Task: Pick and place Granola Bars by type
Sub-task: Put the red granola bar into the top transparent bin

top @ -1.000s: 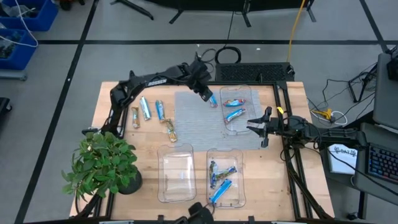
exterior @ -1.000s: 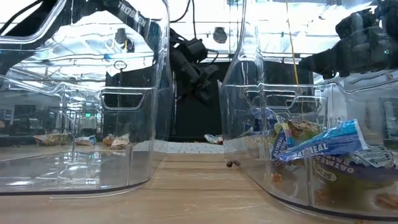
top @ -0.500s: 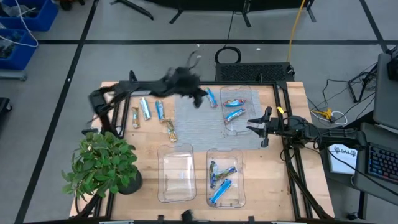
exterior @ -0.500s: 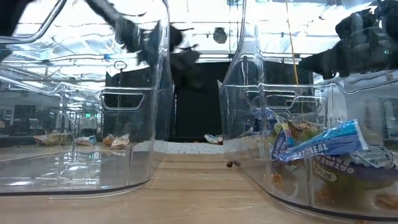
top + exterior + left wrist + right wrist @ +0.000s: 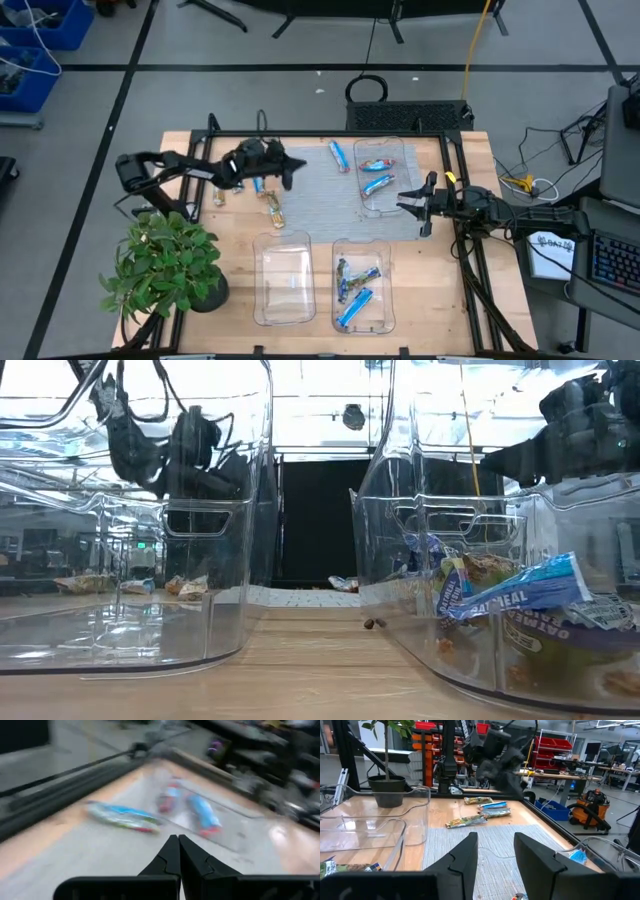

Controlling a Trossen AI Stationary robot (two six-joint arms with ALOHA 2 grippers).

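Overhead, pale wooden table (image 5: 310, 225) sitting on grey taped floor (image 5: 120, 90), grey woven mat (image 5: 320, 195) lying centrally, left gripper (image 5: 290, 170) hovering clenched and empty, right gripper (image 5: 405, 200) waiting part-open, empty.

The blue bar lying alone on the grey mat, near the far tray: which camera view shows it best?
The high view: it shows the blue bar whole and sharp on the grey mat, apart from the far tray. The left wrist view shows it closer but blurred. In the low and right wrist views I cannot pick it out.
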